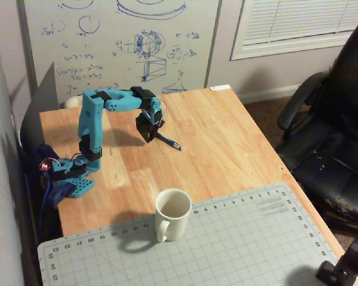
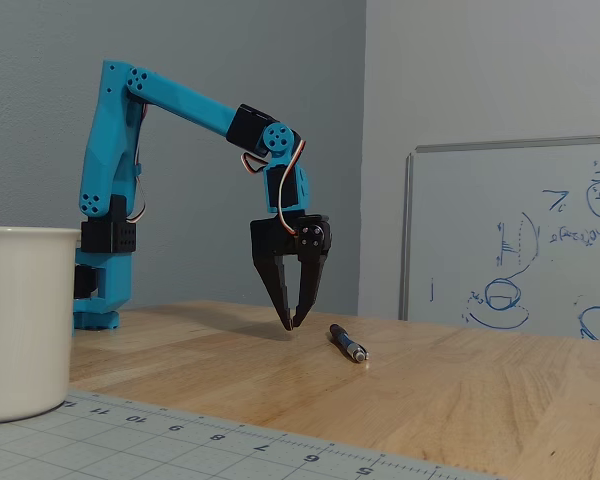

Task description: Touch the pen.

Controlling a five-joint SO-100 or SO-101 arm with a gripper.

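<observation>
We are looking at the pen (image 1: pixel 169 142) lying flat on the wooden counter (image 1: pixel 227 137), roughly in the middle of its bare part, well apart from the white mug (image 1: pixel 172 213) that is standing on the gridded cutting mat (image 1: pixel 238 244). In a fixed view from above, its long axis is running diagonally, with the silvery tip pointing toward the lower right and the other end disappearing under the gripper (image 1: pixel 148 136). In a fixed view from counter level, the pen (image 2: pixel 348 343) is pointing its tip toward us and slightly right. The gripper (image 2: pixel 291 324) is hanging nose-down just left of it, fingertips nearly meeting just above the wood, gripping nothing. It is not touching the pen.
</observation>
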